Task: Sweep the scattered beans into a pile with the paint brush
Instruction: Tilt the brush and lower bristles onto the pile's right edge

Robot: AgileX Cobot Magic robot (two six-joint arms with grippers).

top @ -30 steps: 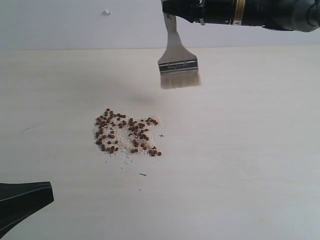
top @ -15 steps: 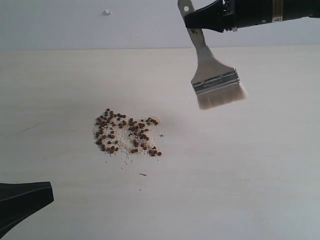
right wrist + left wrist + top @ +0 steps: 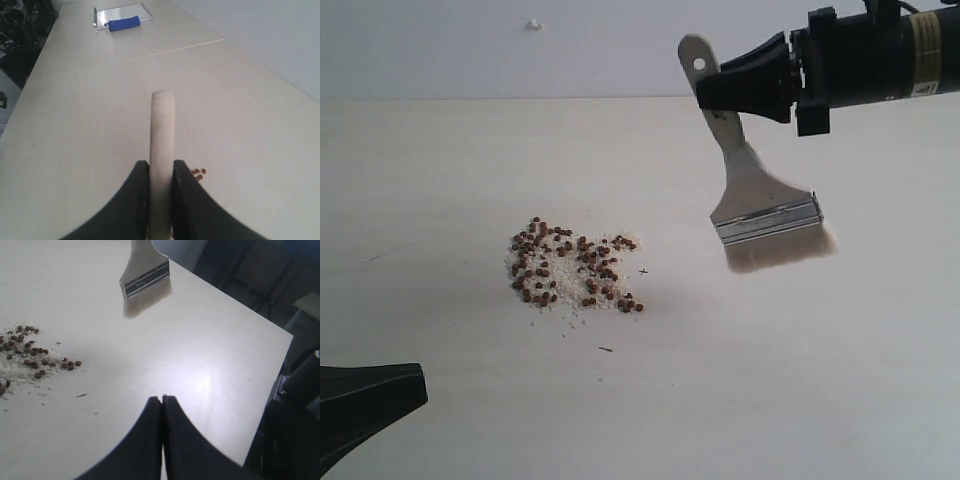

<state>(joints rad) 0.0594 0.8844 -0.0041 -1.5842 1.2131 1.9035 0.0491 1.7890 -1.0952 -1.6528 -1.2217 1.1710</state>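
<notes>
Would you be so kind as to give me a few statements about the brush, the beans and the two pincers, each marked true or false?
1. The right pincer grips the paint brush by its handle. True.
2. The brush's bristles are buried in the beans. False: the brush is apart from them, off to their right in the exterior view.
3. The left pincer is open wide. False: it is shut, with nothing between its jaws.
4. The beans lie gathered in one cluster on the table. True.
5. The brush's bristles point upward. False: they point down toward the table, with the handle end uppermost.
</notes>
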